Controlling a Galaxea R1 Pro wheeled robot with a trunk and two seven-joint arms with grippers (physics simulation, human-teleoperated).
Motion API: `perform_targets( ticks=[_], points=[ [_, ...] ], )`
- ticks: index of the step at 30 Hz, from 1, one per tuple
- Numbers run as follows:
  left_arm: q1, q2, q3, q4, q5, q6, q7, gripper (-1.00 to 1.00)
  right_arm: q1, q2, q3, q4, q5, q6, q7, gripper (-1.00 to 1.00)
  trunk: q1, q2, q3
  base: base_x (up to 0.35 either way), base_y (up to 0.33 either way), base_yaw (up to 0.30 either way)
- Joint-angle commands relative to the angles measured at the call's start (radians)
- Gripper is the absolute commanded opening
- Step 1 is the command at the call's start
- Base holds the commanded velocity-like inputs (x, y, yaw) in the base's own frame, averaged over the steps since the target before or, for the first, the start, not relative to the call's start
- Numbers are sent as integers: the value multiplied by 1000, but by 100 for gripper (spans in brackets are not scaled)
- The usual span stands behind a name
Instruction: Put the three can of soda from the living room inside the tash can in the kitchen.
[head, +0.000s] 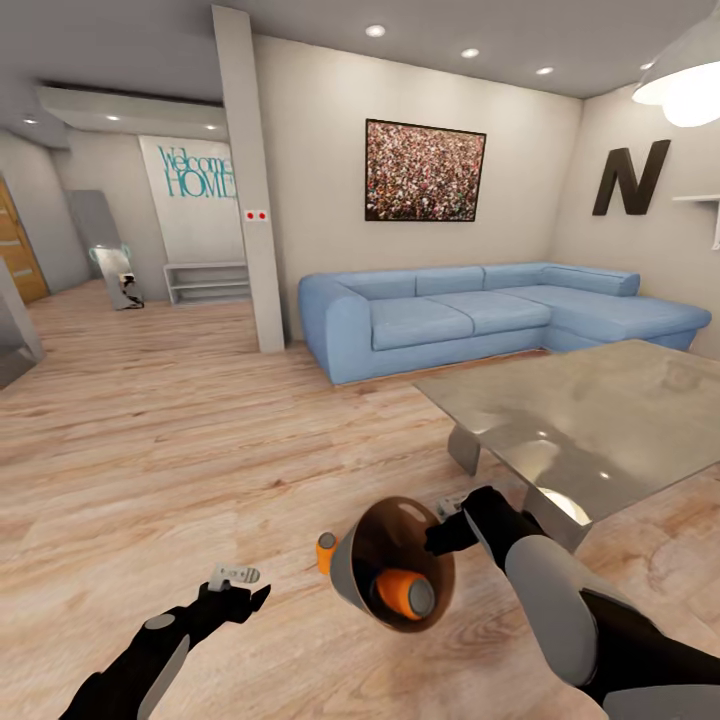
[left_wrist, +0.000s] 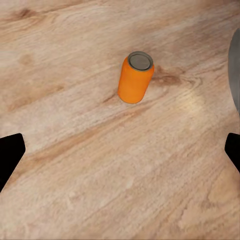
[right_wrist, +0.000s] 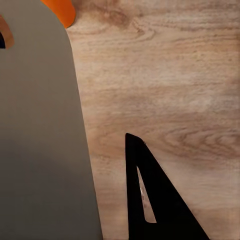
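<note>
my left gripper (left_wrist: 120, 155) has its fingers spread wide: in the left wrist view the two dark fingertips (left_wrist: 10, 157) sit at opposite edges with nothing between them but the plank floor (left_wrist: 100, 190). an orange soda can (left_wrist: 135, 80) stands upright on the floor beyond them, grey top up, not touching either finger. in the head view that same can (head: 326, 553) peeks out just behind the trash can's wall, and my left hand hangs low over the floor, near it but apart.

my right gripper (head: 450, 530) is at the rim of the trash can (head: 345, 580) and holds it up tilted, its mouth turned toward me, so the fingers look clamped on the rim (i cannot make out the pads themselves). in the right wrist view the grey outer wall (right_wrist: 40, 150) lies close beside one dark finger (right_wrist: 160, 200).

inside the bin, a second orange can (head: 405, 594) lies on its side against the glossy brown interior, grey top toward me.

i can read no label on either can. the writing i can read is on the far wall: "welcome home" in teal letters (head: 196, 172), and a big dark letter n (head: 630, 177) above the blue corner sofa (head: 480, 315). the glass-topped low table (head: 600, 420) stands on my right.
</note>
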Motion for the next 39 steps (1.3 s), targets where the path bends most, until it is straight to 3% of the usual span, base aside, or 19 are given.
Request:
perform_targets(
  ticks=[1,5,18,32,39],
  points=[
    [0,0,0,0,0,0,0,100,0,-1,-17,0,-20,4,-1,-100,0,0,0,0,26,0],
    [0,0,0,-1,0,0,0,100,0,-4,-56,-1,-19,6,-4,-100,0,0,0,0,11,0],
    [0,0,0,-3,0,0,1,100,0,-5,-67,-2,-19,7,-5,-100,0,0,0,0,1,0],
    [0,-1,-1,-3,0,0,1,100,0,-5,-68,-2,-19,8,-5,-100,6,-3,-54,0,0,0],
    [0,0,0,-4,0,0,0,100,0,-4,-68,-2,-19,8,-5,-100,6,-3,-54,0,0,0]
  ],
)
